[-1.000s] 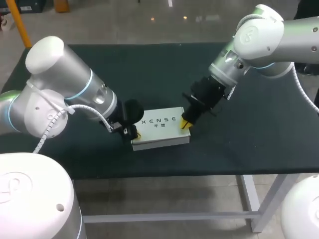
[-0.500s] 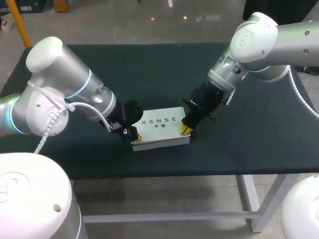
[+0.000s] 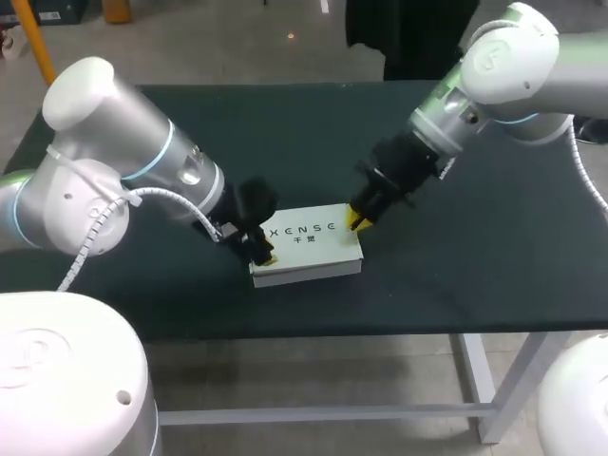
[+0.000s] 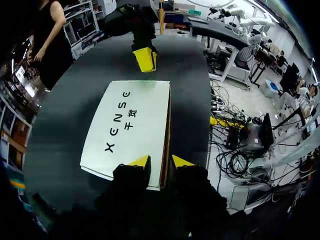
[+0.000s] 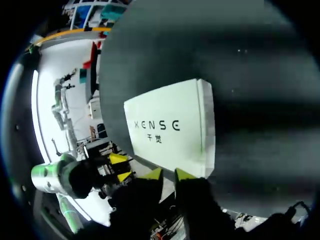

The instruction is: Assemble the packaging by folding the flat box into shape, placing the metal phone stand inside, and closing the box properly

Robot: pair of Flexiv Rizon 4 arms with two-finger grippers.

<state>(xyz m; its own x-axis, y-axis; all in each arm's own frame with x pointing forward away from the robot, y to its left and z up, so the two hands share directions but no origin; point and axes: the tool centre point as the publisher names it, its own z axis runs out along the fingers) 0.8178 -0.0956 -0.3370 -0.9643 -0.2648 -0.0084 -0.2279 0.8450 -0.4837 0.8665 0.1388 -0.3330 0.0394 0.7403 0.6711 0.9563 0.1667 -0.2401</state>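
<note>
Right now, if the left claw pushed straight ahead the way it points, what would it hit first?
The white box: the left gripper sits at its near end, pointing along it. The right gripper is beyond the far end, though depth there is unclear.

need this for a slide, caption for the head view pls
Left gripper and right gripper poised at opposite ends of a white box on the dark table.

White on the box (image 3: 306,245), black letters across its top. Dull black-green over the table (image 3: 475,275). Black on the left gripper (image 3: 267,256) and right gripper (image 3: 358,221), bright yellow at the tips. White and silver-grey along the left arm (image 3: 100,176) and right arm (image 3: 503,71), pale blue ring on each.
</note>
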